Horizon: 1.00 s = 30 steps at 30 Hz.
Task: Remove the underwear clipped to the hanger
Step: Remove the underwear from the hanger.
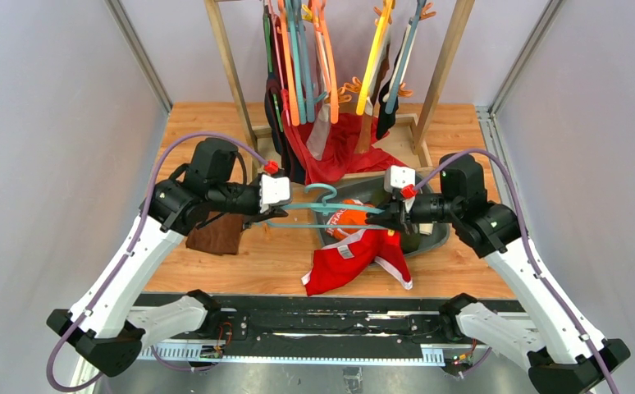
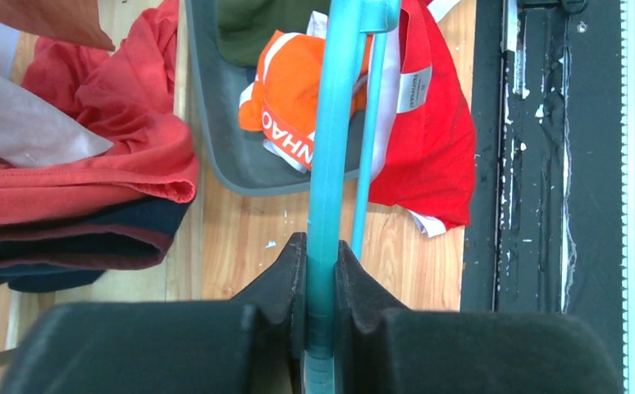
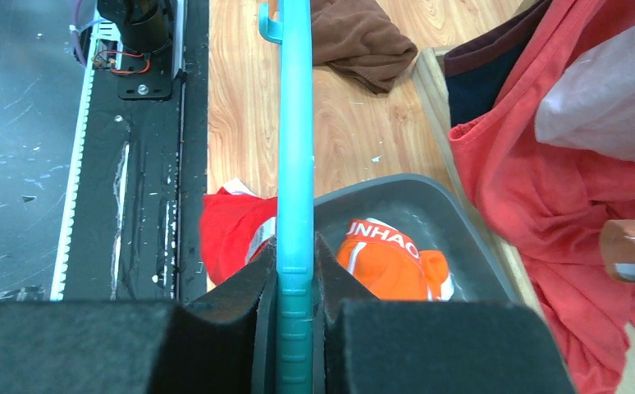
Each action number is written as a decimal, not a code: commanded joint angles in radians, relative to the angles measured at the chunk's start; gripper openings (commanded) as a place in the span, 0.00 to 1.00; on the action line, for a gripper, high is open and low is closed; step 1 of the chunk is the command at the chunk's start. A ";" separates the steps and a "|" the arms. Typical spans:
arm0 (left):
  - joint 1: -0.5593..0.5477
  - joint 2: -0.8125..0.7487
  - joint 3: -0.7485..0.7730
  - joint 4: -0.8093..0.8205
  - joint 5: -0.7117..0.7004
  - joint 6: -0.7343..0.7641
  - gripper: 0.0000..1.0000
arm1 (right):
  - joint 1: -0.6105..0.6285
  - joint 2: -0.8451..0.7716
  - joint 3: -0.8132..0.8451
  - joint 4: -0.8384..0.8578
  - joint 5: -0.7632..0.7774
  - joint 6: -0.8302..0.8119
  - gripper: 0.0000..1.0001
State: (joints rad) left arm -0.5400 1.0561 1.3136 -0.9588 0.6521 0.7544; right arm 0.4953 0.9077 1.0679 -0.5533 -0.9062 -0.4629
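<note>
Well, my left gripper [image 1: 275, 212]: clamped shut on one end of the teal hanger [image 1: 314, 207], left of centre in the overhead view; my wrist view shows the bar pinched tight between both pads.
My right gripper [image 1: 386, 215]: closed just as tightly on the hanger's other end, right of centre, so I hold it level between my two arms.
Hanger in hand: its clips are too small to judge, so I can't tell whether anything is still clipped to it.
Orange briefs [image 1: 351, 217]: lying loose in the grey tray [image 1: 437, 238], directly under the hanger at mid-frame.
Red briefs [image 1: 347, 263]: white-trimmed, at the tray's near rim, lower centre of the frame; whether they are still clipped to the hanger I can't tell.
Done so far: the orange piece looks freed, as I judge it; I can't say for the red one.
Left to do: unclip the red briefs if the hanger I hold still has them; on the wooden rack [image 1: 224, 57] at the top of the frame, a dark piece [image 1: 388, 107] and a pale piece [image 1: 321, 131] hang from coloured hangers.
Not mine to remove: the large red cloth [image 1: 343, 148] below the rack and the brown cloth [image 1: 216, 234] on the table at the left.
Progress: partly through; whether this hanger is cleared yet I can't tell.
</note>
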 commanded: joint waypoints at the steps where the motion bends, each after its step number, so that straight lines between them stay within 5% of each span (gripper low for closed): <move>1: -0.006 -0.021 -0.023 0.006 -0.031 0.060 0.00 | 0.011 -0.031 -0.023 0.041 -0.033 0.024 0.10; 15: -0.007 -0.152 0.047 0.005 -0.302 0.272 0.00 | -0.063 -0.119 -0.021 0.053 -0.078 0.101 0.61; 20: -0.007 -0.203 0.118 0.005 -0.340 0.327 0.00 | -0.092 -0.118 0.032 0.057 -0.043 0.153 0.70; 30: -0.007 -0.199 0.350 -0.103 -0.534 0.463 0.00 | -0.115 -0.077 0.178 0.052 0.115 0.256 0.73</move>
State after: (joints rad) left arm -0.5457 0.8471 1.5707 -1.0439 0.2428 1.1385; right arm 0.3965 0.8219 1.1946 -0.5186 -0.8608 -0.2630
